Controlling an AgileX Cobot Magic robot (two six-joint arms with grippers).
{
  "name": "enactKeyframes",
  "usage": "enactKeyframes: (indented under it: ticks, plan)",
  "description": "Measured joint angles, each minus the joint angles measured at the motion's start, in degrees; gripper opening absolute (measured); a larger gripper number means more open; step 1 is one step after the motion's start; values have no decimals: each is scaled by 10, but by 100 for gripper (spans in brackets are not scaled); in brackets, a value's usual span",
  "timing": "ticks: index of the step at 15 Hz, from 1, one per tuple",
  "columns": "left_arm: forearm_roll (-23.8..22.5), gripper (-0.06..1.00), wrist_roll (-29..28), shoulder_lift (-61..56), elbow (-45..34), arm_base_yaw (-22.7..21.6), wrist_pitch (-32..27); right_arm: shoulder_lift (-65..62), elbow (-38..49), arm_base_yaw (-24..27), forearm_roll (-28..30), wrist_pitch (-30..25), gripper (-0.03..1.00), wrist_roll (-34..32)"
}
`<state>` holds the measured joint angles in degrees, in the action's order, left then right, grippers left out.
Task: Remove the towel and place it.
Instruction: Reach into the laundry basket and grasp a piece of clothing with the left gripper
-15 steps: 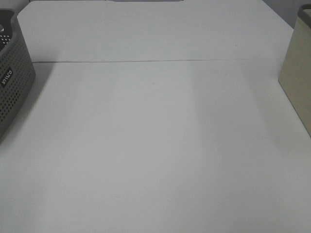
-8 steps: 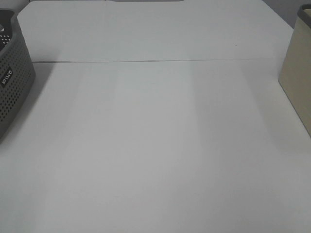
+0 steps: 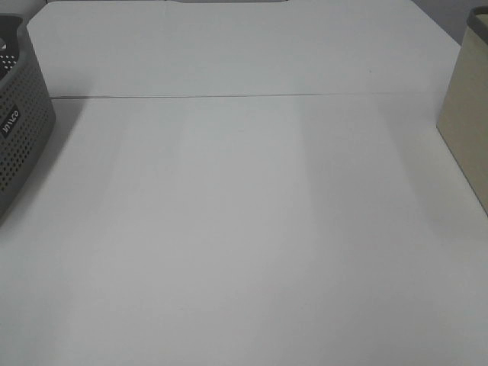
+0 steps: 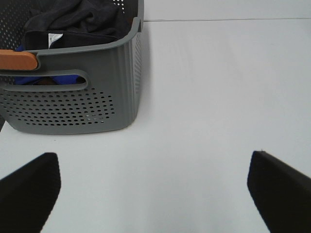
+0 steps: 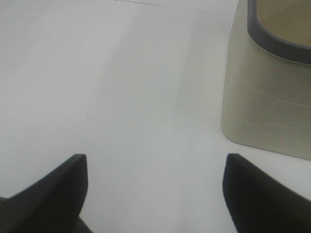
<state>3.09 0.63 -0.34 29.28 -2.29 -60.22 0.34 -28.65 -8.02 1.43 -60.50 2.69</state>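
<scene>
The dark towel (image 4: 80, 19) lies crumpled inside the grey perforated basket (image 4: 97, 99), with a small white label showing. In the exterior high view only the basket's corner (image 3: 19, 137) shows at the left edge, and the towel is hidden there. My left gripper (image 4: 153, 191) is open above the bare table, a short way in front of the basket, with nothing between its black fingers (image 4: 29, 191). Over the table near the beige bin, my right gripper (image 5: 155, 191) also stands open and empty. Neither arm shows in the exterior high view.
A beige bin with a dark rim (image 5: 272, 92) stands at the table's right edge (image 3: 465, 130). An orange handle (image 4: 17, 60) and something blue (image 4: 46, 77) show inside the grey basket. A seam (image 3: 229, 96) crosses the white table at the back.
</scene>
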Motion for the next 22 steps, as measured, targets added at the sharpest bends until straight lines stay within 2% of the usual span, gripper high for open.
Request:
enactKeyframes:
  ticks: [22]
  plan:
    - [0,99,4,0,0,0,0,0,0,0,0,0,75,0]
